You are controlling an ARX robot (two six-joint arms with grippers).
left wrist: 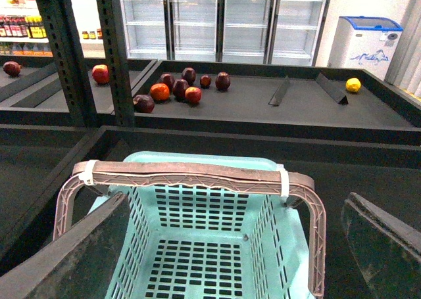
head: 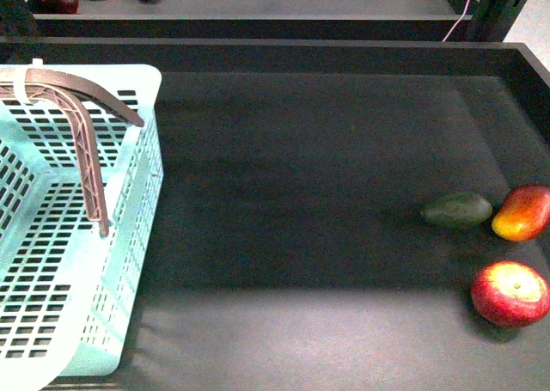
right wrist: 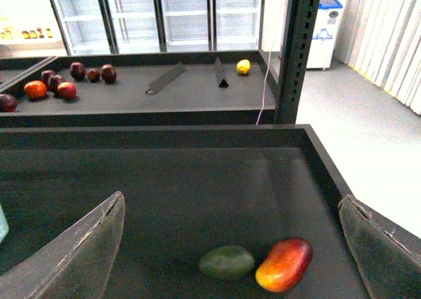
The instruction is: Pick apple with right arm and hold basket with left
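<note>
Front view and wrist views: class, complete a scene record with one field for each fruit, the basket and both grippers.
apple: near right part of the dark table, lying free
avocado: behind the apple, beside the mango
mango: far right, next to the avocado
basket: left side, handles up, no fruit seen inside
left gripper: open, over the basket, holding nothing
right gripper: open, over the avocado and mango, holding nothing

Your left gripper [left wrist: 235, 200] is wide open. Its two dark fingers [left wrist: 72, 259] stand far apart and touch nothing. Your right gripper [right wrist: 230, 199] is wide open too, with its fingers [right wrist: 388, 246] spread just as far. Both grippers point forward and a bit down.
</note>
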